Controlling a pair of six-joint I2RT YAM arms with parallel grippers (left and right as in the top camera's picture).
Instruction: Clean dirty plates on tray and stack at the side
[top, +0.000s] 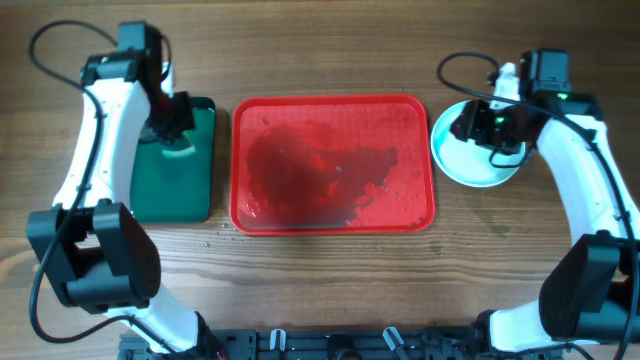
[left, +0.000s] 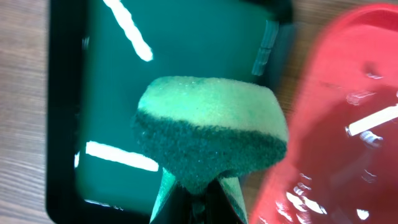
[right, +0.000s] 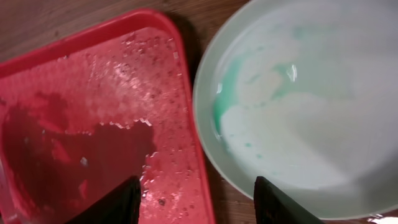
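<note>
The red tray (top: 333, 165) lies in the middle of the table, wet and smeared, with no plate on it; it also shows in the left wrist view (left: 348, 124) and the right wrist view (right: 93, 124). A pale mint plate (top: 468, 160) with teal smears (right: 298, 112) sits on the table to the tray's right. I cannot tell whether more plates lie under it. My right gripper (top: 478, 127) is open and empty (right: 196, 205), above the plate's left edge. My left gripper (top: 178, 125) is shut on a green-and-yellow sponge (left: 211, 134) over the dark green tray (top: 175, 165).
The dark green tray (left: 186, 43) lies left of the red tray, close beside it. The wood in front of the red tray (top: 225, 235) is clear. Bare wooden table (top: 330, 290) runs along the front.
</note>
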